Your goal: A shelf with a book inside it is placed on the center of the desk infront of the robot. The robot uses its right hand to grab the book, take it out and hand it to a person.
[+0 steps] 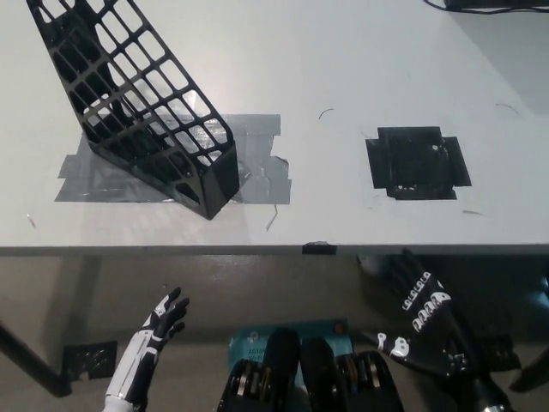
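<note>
A black wire-mesh shelf [137,103] stands tilted on grey tape at the left of the white desk [343,69]. Through the mesh I see only the desk and tape; no book shows anywhere in view. My black right hand [425,322] hangs below the desk's front edge at the lower right, fingers spread, holding nothing. My white left hand [159,322] rests low at the lower left, below the desk edge, also open and empty.
A black taped square [416,161] marks the desk right of centre. Grey tape strips [257,176] lie under and beside the shelf. A cable [480,5] runs along the far right corner. The desk's front edge [274,250] crosses the whole picture.
</note>
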You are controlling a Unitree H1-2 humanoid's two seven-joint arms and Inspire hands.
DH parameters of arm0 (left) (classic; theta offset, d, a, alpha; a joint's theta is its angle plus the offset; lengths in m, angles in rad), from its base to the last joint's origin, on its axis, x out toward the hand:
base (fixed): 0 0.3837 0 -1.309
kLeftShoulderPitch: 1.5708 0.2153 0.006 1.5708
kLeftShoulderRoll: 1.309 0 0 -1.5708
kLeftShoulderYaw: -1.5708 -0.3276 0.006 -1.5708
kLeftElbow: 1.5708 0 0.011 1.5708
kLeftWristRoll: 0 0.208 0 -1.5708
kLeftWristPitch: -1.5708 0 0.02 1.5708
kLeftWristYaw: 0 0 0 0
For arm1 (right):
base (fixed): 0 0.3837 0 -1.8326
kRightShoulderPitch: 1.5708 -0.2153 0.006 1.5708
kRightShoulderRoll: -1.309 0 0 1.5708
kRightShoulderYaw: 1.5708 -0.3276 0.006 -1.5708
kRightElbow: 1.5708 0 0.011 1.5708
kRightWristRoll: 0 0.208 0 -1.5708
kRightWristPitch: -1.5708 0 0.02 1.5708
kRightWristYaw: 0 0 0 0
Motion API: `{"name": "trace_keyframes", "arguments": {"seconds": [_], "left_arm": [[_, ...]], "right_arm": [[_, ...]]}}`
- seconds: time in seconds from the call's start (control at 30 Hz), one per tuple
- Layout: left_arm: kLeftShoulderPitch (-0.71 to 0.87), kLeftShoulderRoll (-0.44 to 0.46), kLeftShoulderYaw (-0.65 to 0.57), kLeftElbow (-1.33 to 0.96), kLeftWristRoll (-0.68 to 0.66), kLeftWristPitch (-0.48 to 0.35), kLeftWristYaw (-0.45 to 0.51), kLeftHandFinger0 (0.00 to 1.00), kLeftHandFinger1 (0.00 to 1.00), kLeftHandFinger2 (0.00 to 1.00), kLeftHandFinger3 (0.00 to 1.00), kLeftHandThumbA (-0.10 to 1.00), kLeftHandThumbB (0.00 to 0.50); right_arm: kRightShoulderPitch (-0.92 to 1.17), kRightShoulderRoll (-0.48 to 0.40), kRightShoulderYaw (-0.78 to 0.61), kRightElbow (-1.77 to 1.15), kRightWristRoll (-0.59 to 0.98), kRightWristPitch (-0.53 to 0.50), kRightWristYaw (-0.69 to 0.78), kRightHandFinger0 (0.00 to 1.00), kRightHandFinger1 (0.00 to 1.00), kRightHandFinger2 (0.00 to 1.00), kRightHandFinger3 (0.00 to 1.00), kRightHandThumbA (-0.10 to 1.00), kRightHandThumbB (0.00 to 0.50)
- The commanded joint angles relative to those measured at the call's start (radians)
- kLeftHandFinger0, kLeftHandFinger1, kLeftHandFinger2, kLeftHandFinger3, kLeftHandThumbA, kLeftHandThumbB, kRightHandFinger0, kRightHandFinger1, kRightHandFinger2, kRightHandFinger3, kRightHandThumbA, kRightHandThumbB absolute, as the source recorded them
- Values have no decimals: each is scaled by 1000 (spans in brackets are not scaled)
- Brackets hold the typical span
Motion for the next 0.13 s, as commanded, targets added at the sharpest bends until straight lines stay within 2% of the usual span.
{"name": "trace_keyframes", "arguments": {"seconds": [0.0, 0.1], "left_arm": [[-14, -2, 13, -2, -12, -60, 14, 1000, 1000, 1000, 1000, 1000, 243], [-13, -2, 13, -1, -10, -64, 14, 1000, 1000, 1000, 1000, 1000, 236]], "right_arm": [[-20, -5, 5, -14, -34, -44, 21, 1000, 1000, 1000, 1000, 991, 238], [-16, -3, 4, -19, -37, -40, 18, 1000, 1000, 1000, 1000, 990, 247]]}}
